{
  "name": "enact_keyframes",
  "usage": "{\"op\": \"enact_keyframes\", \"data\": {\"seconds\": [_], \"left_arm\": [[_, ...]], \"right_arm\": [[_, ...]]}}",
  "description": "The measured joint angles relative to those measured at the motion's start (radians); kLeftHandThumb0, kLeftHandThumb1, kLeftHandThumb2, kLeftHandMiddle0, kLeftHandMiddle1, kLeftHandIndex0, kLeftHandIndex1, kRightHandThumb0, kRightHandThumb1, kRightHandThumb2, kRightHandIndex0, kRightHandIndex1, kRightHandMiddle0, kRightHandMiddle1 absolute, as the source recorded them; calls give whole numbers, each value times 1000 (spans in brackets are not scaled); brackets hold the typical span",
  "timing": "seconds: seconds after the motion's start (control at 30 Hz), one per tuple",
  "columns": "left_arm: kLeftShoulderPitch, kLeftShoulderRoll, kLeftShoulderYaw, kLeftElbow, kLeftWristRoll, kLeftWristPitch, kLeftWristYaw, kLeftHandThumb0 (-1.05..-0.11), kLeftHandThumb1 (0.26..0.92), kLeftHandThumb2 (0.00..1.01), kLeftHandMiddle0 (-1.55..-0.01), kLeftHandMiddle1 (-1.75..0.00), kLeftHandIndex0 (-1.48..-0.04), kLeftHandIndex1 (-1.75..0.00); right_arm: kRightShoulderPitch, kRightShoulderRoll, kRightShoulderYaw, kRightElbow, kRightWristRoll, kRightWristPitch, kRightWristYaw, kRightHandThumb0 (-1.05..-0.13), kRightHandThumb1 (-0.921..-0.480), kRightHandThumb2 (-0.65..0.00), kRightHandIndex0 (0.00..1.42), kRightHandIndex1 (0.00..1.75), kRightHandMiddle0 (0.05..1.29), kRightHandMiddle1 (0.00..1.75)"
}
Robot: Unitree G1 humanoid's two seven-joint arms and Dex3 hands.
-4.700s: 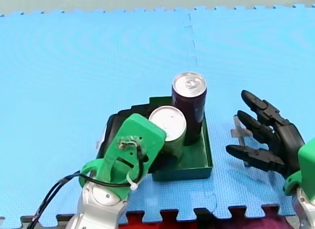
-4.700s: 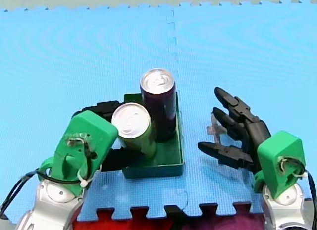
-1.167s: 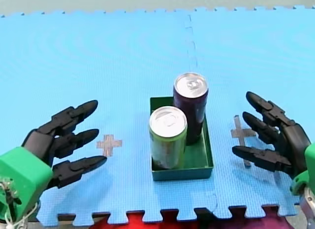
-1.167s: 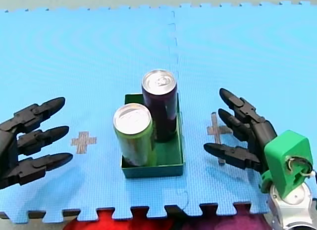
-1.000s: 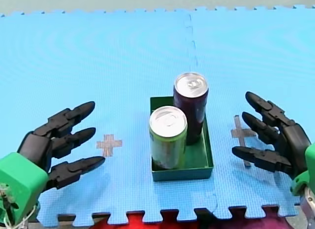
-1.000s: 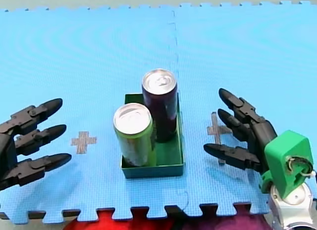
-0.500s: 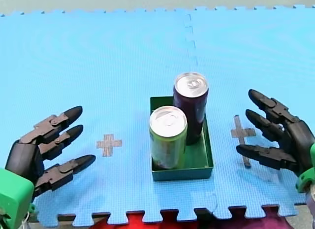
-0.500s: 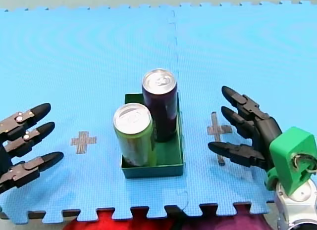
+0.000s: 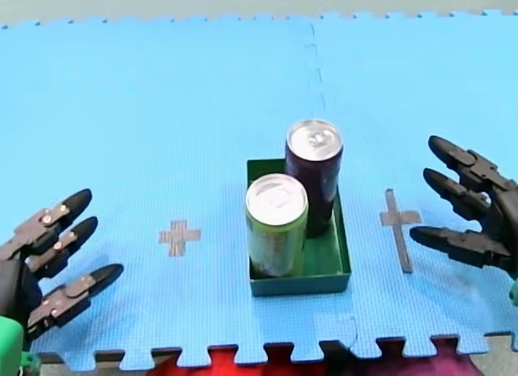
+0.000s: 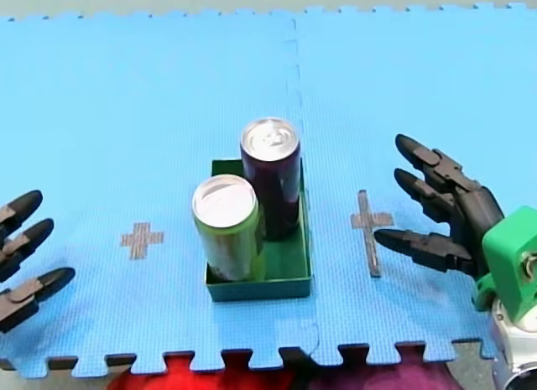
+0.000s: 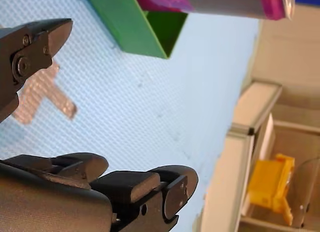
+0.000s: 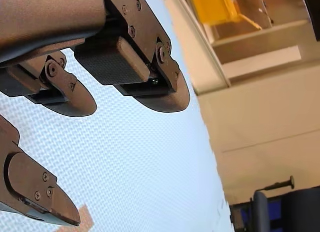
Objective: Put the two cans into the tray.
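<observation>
2 cans (image 9: 276, 224) upright in tray (image 9: 300, 284), left hand (image 9: 48, 263) and right hand (image 9: 473, 216) flanking

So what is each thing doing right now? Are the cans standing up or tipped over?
Green can: upright, in the tray's near end.
Purple can: upright, in the tray's far end, behind the green can.
Tray: flat on the mat, holding both cans.
Left hand: open, holds nothing, left of the tray.
Right hand: open, holds nothing, right of the tray.
</observation>
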Motion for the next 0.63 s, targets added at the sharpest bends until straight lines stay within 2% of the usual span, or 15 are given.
{"op": "enact_keyframes", "data": {"seconds": [0.1, 0.2, 0.27, 0.47, 0.63], "left_arm": [[-4, 2, 0, 24, 8, -18, 8, -920, 619, 1, -811, 0, -668, 0], [-6, 5, 0, 38, 13, -23, 18, -934, 620, 1, -804, 0, -663, 0], [-8, 5, 0, 48, 16, -23, 22, -942, 621, 1, -800, 0, -660, 0], [-19, 2, -8, 68, 25, -27, 34, -952, 619, 0, -797, -1, -660, -1], [-38, -25, -11, 75, -24, -59, -22, -945, 620, 0, -814, -8, -677, -8]], "right_arm": [[6, -1, -9, -4, 10, -28, 10, -642, -671, 0, 492, 14, 440, 10], [17, -5, -21, -9, 30, -58, 34, -645, -670, 0, 501, 15, 449, 10], [24, -6, -25, -14, 38, -68, 46, -647, -669, 0, 505, 14, 454, 10], [41, -1, -28, -27, 45, -84, 56, -650, -668, 0, 523, 14, 470, 10], [54, 20, -25, -35, 45, -94, 53, -650, -667, 0, 543, 17, 485, 10]]}}
